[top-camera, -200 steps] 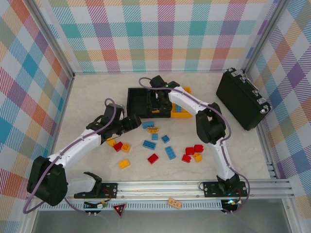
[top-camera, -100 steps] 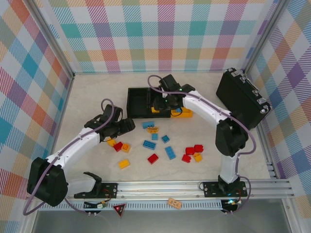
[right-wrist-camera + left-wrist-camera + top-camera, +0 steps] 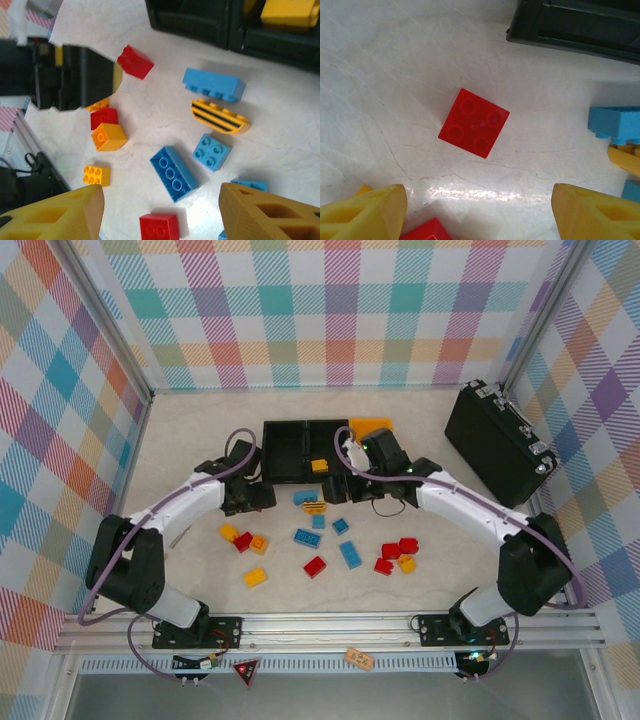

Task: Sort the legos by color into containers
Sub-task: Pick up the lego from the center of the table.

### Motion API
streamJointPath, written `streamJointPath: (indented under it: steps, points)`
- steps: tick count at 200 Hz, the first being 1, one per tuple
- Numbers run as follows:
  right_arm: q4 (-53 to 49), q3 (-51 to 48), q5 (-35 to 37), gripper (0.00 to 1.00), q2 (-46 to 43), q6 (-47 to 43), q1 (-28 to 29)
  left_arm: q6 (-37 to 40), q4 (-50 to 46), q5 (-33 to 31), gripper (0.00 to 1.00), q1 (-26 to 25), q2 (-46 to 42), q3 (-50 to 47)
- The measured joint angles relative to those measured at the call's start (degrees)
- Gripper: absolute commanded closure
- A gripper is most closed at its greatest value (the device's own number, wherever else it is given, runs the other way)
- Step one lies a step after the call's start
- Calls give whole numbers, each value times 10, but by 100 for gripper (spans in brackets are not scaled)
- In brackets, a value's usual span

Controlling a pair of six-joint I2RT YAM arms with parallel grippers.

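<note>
Seen from above, the left arm (image 3: 180,505) sweeps in from 8 o'clock. The left hand (image 3: 477,192) hangs low over the pale tabletop (image 3: 190,440), just off the near-left corner of the containers (image 3: 266,450). It is released: its yellow fingertips (image 3: 362,212) stand wide apart with nothing between them. A red four-stud lego (image 3: 474,123) lies flat at 12 o'clock from that gap, touching neither finger.

The containers sit in a row at 12 o'clock of the scatter: two black bins side by side, then a yellow-orange bin (image 3: 372,426) partly behind the right arm (image 3: 470,512). A yellow lego (image 3: 320,466) lies in the middle bin, near its front wall.

The other legos are loose on the tabletop, toward 6 o'clock from the bins. At the left is a yellow, red and orange trio (image 3: 243,540). A blue lego (image 3: 305,497) and a black-striped yellow one (image 3: 315,507) lie just before the bins, with more blues in the middle. At the right is a cluster of reds with one orange (image 3: 398,555).

The right arm comes in from 4 o'clock. The right hand (image 3: 161,192) hovers above the middle of the scatter, likewise released, its fingers spread and holding nothing. A long blue lego (image 3: 174,173) lies on the tabletop between them. A black hard case (image 3: 500,440) stands at 2 o'clock, well apart from the bins.
</note>
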Motion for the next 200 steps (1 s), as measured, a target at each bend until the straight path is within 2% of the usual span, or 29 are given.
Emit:
streamJointPath:
  steps: [24,47,77,111,138,200]
  points:
    - [12,-31,-17,38,-18,2,0,24,-4,-20,24,0,38,25]
    - [19,-46,-23,39,-31,5,0,49,-4,-33,30,2,80,47]
    - [22,-54,-24,39,-35,11,0,73,-4,-38,48,2,127,66]
    - [23,-63,-24,39,-36,18,0,89,-5,-39,69,2,138,67]
    - [25,-63,-24,39,-36,19,0,93,-12,-38,79,2,138,70]
    - [31,-63,-29,40,-35,19,0,92,-31,-25,81,2,94,71]
